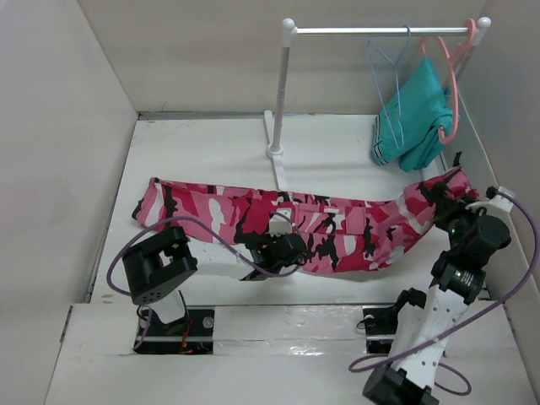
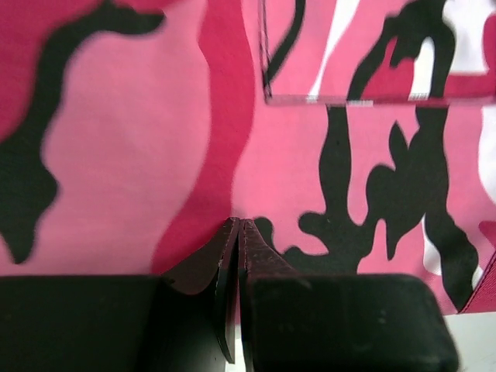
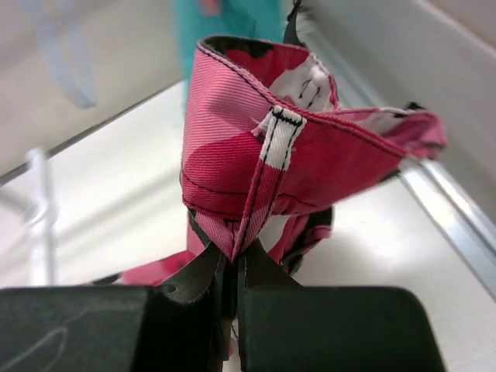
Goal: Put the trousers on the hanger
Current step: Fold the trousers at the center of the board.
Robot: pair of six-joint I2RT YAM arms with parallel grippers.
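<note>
The camouflage trousers point(image 1: 219, 211) lie stretched across the table from left to right. My right gripper point(image 1: 449, 211) is shut on their waistband at the right end and holds it lifted; in the right wrist view the fabric point(image 3: 248, 155) bunches up from the jaws point(image 3: 239, 256). My left gripper point(image 1: 295, 249) is shut, with its tips point(image 2: 239, 223) against the flat fabric point(image 2: 139, 139) near the trousers' near edge; no fold shows between the jaws. The light-blue wire hanger point(image 1: 390, 76) hangs on the rail at the back right, and shows blurred in the right wrist view point(image 3: 66, 54).
A white rack point(image 1: 278, 110) stands at the back; its foot reaches the trousers. A salmon-pink hanger point(image 1: 453, 84) with a teal garment point(image 1: 413, 118) hangs right of the wire hanger. White walls close in left, back and right. A clear straight edge point(image 2: 372, 99) crosses the fabric.
</note>
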